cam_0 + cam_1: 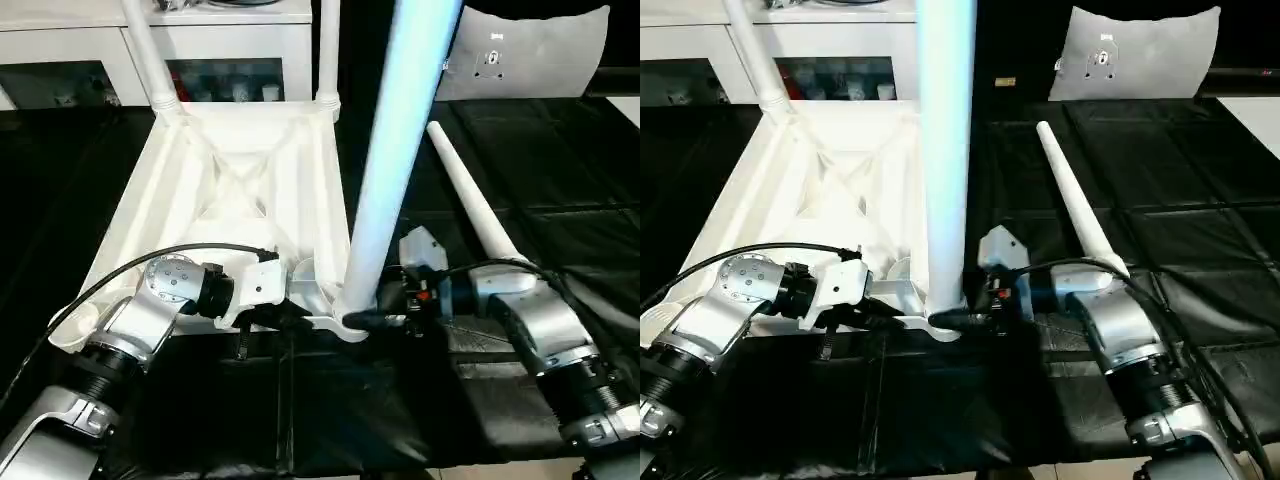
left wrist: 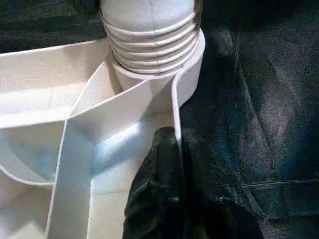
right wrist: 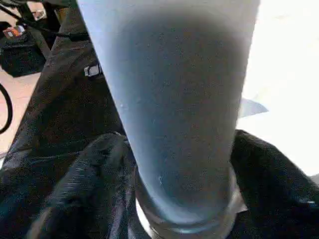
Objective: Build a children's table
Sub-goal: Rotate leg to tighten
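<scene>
Our table top (image 1: pixel 225 190) lies upside down on the black cloth (image 1: pixel 560 170), two legs (image 1: pixel 150 55) standing in its far corners. Our left gripper (image 2: pixel 167 149) pinches the near rim beside the socket. Our right gripper (image 3: pixel 179 164) straddles the upright leg (image 1: pixel 395 150) there, fingers wide. A loose leg (image 1: pixel 470 195) lies right.

We see the children's table (image 1: pixel 230 190) in smooth white plastic, its leg (image 1: pixel 395 150) faintly glossy, on a matt black cloth (image 1: pixel 560 170) over the worktop.
</scene>
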Tool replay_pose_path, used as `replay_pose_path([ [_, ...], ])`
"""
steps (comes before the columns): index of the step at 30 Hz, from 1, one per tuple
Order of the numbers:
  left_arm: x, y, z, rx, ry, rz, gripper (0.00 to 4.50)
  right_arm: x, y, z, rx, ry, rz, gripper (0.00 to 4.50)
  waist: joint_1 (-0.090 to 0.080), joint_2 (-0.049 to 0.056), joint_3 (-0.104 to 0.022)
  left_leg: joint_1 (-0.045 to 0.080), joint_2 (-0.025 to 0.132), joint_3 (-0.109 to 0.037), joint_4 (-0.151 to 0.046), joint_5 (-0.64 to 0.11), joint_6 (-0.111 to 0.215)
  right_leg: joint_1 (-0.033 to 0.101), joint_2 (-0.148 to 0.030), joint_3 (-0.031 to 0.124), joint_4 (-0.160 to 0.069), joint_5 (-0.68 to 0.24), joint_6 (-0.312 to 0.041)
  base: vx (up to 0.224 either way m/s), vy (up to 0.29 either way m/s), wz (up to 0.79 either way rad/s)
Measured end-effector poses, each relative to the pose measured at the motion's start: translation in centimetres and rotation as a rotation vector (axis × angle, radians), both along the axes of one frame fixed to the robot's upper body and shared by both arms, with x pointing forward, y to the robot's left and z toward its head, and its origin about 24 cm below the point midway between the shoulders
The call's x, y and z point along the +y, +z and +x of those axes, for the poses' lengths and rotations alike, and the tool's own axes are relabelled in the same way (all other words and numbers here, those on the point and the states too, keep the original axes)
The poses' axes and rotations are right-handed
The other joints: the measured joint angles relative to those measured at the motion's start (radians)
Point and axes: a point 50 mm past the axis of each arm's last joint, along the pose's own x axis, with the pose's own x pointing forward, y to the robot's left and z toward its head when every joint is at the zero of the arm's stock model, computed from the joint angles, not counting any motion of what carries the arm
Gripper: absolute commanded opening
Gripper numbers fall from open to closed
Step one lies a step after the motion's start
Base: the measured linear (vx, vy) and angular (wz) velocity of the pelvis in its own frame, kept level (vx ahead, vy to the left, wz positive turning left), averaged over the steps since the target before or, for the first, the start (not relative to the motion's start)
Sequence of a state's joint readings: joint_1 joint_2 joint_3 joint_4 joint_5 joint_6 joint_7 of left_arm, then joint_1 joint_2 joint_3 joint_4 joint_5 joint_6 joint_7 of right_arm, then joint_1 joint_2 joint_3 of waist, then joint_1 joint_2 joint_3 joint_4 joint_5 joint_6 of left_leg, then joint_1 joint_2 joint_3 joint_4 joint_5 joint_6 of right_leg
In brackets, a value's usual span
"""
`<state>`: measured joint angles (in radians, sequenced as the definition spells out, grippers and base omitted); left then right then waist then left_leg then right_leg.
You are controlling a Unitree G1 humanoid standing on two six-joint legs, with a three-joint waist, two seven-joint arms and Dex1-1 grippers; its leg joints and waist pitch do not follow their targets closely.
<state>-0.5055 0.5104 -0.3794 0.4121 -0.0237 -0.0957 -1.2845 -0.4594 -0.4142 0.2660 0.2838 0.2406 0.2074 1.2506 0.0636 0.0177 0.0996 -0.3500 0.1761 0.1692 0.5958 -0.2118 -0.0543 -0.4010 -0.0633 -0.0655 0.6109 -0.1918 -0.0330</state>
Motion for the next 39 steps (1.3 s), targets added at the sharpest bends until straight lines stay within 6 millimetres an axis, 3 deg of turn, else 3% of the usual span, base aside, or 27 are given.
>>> replay_pose_path([
  [7, 0.0, 0.0, 0.1, -0.002, -0.005, 0.000, 0.00, 0.3, -0.3, 0.0, 0.018, -0.022, -0.002, 3.71, 0.000, 0.000, 0.000, 0.000, 0.000, 0.000, 0.000, 0.000, 0.000, 0.000, 0.000, 0.000, 0.000, 0.000, 0.000, 0.000, 0.000, 0.00],
  [20, 0.0, 0.0, 0.1, -0.001, -0.015, 0.001, 0.00, 0.3, -0.4, 0.1, 0.037, -0.039, 0.006, 2.68, 0.002, 0.000, 0.000, 0.000, 0.000, 0.000, -0.001, 0.000, 0.000, 0.000, 0.000, 0.000, -0.001, 0.000, 0.000, 0.000, 0.000, 0.00],
  [27, 0.0, 0.0, 0.1, -0.001, -0.018, 0.002, 0.00, 0.3, -0.5, -0.1, 0.040, -0.041, 0.010, 2.58, 0.002, 0.000, 0.000, 0.000, 0.000, 0.000, -0.002, 0.000, -0.001, 0.000, 0.000, 0.000, -0.001, 0.000, 0.000, 0.000, 0.000, 0.00],
  [32, 0.0, 0.0, 0.1, -0.001, -0.018, 0.003, 0.00, 0.4, -0.6, -0.1, 0.040, -0.051, 0.016, 2.58, 0.001, 0.001, 0.000, 0.000, 0.000, 0.000, -0.003, -0.001, -0.002, 0.000, 0.000, 0.000, -0.001, 0.000, 0.001, 0.000, 0.000, 0.00],
  [33, 0.1, 0.0, 0.1, -0.001, -0.017, 0.004, 0.00, 0.4, -0.7, -0.2, 0.043, -0.055, 0.020, 3.14, 0.001, 0.001, 0.000, 0.000, 0.000, 0.000, -0.003, -0.001, -0.002, 0.000, 0.000, 0.000, -0.001, 0.000, 0.001, 0.000, 0.000, 0.00],
  [39, 0.1, 0.0, 0.1, -0.001, -0.017, 0.002, 0.00, 0.3, -1.2, -0.4, 0.065, -0.088, 0.032, 3.68, 0.001, 0.001, 0.000, 0.000, 0.000, 0.000, -0.003, -0.003, -0.006, -0.001, 0.000, 0.000, -0.002, -0.001, 0.001, 0.000, 0.000, 0.00],
])
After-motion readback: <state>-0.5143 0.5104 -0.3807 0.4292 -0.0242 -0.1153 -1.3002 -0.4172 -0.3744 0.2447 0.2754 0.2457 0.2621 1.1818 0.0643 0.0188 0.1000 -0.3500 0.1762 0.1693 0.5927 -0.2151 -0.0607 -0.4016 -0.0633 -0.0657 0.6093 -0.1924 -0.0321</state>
